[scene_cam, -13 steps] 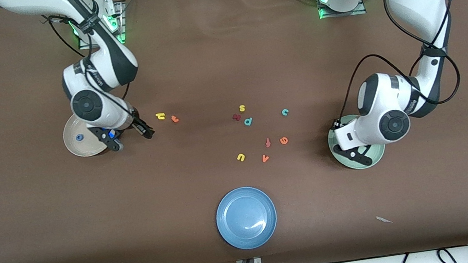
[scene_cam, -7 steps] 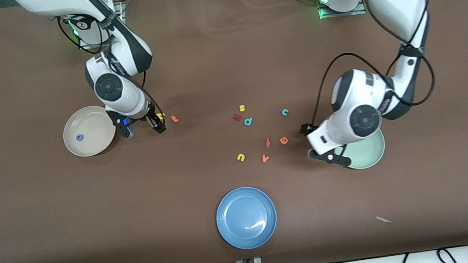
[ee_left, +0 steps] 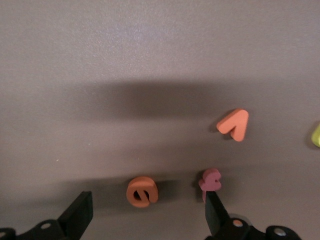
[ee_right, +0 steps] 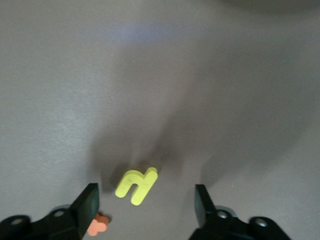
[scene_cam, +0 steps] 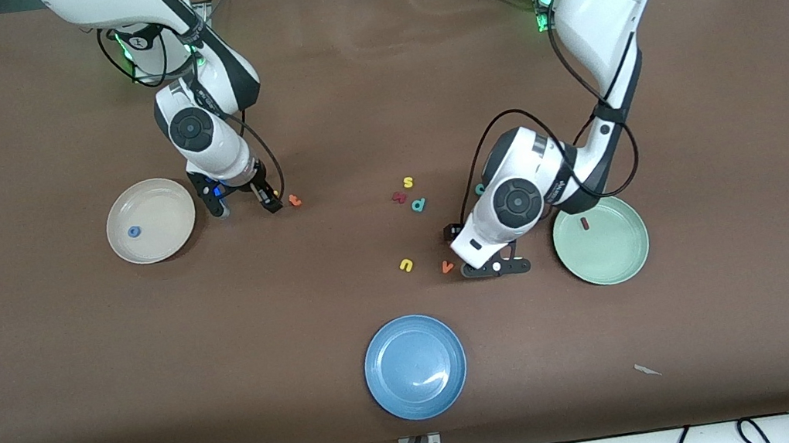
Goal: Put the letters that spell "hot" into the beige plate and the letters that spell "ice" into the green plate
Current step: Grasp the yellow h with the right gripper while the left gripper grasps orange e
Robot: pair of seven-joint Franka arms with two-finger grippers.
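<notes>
Foam letters, judged light, soft and small enough to skid, are best pinched across their flat sides. Seen by the left wrist camera, the orange "e" (ee_left: 142, 191) is framed between the spread jaws of the left gripper (ee_left: 145, 220), a pink "f" (ee_left: 210, 181) crowding one finger. The right gripper (ee_right: 145, 210) is held open around the yellow "h" (ee_right: 136, 185), the orange "t" (scene_cam: 294, 200) close by. The beige plate (scene_cam: 165, 195) lies at nine o'clock, the green plate (scene_cam: 623, 261) at three; foam letters are scattered between.
</notes>
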